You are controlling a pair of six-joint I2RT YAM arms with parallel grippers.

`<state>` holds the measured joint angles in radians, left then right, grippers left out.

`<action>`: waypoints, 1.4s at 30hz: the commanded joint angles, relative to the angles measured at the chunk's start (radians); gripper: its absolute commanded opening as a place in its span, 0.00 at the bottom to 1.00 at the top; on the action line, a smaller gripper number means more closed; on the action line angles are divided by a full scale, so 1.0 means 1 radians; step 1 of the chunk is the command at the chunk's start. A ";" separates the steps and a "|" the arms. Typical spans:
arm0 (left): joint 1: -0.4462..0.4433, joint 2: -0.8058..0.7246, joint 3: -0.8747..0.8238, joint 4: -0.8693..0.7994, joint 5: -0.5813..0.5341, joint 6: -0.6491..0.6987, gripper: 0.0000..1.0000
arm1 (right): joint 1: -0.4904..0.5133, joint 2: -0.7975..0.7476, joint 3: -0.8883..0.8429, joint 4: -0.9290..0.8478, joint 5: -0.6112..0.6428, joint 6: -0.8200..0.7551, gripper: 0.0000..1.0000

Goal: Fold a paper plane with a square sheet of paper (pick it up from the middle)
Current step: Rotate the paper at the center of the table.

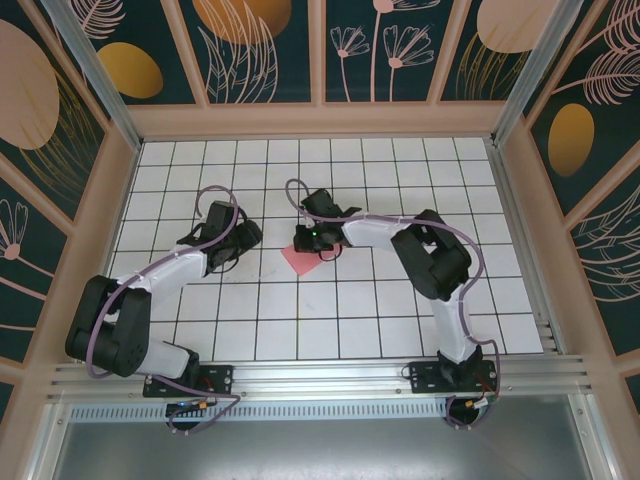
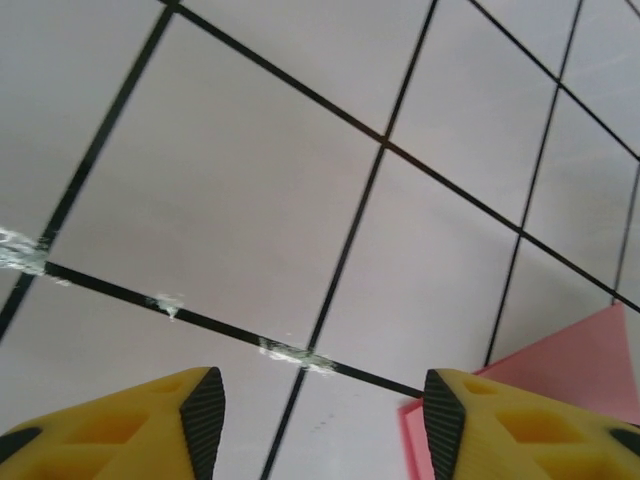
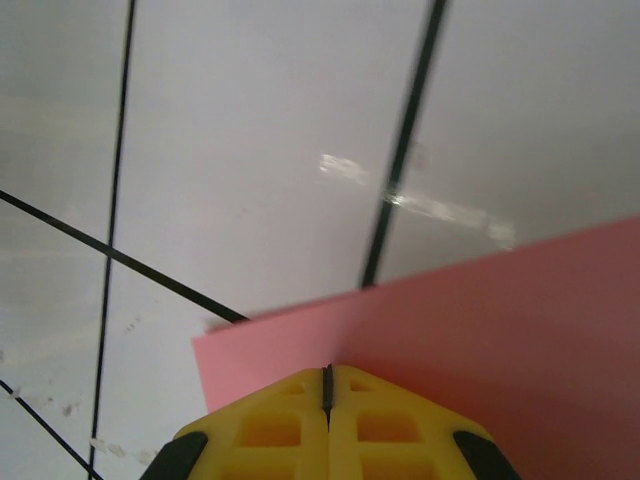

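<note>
A pink-red sheet of paper (image 1: 297, 259) lies flat near the middle of the white gridded board (image 1: 400, 300), its matte surface plain and its edges straight, one corner pointing toward the arms' bases. The right gripper (image 1: 318, 243) sits over the sheet's far edge. In the right wrist view its yellow fingers (image 3: 290, 420) meet in a hairline seam against the paper (image 3: 480, 320); it cannot be told whether they pinch it. The left gripper (image 1: 236, 240) hovers just beside the sheet over bare board. In the left wrist view its yellow, black-padded fingers (image 2: 205, 410) are spread well apart with nothing between them, the paper's corner (image 2: 560, 390) behind the right one. Black grid lines (image 2: 345, 250) carry scuffed white patches. Purple cables (image 1: 225, 195) loop over both arms, and leaf-printed panels (image 1: 250, 40) wall the board.
</note>
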<state>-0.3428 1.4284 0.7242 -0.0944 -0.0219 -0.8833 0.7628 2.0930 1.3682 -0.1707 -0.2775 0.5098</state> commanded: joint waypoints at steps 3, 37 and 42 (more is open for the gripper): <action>0.011 -0.022 -0.012 -0.027 -0.047 0.008 0.66 | 0.040 0.079 0.104 -0.107 0.009 -0.023 0.04; 0.005 -0.075 -0.107 0.232 0.305 0.050 0.98 | -0.194 -0.248 -0.223 -0.051 0.083 0.056 0.41; -0.018 -0.047 -0.112 0.265 0.364 0.022 0.99 | -0.209 -0.208 -0.216 -0.015 0.009 0.063 0.39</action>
<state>-0.3458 1.3743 0.6258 0.1139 0.2710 -0.8345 0.5568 1.8530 1.1408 -0.2218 -0.2108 0.5385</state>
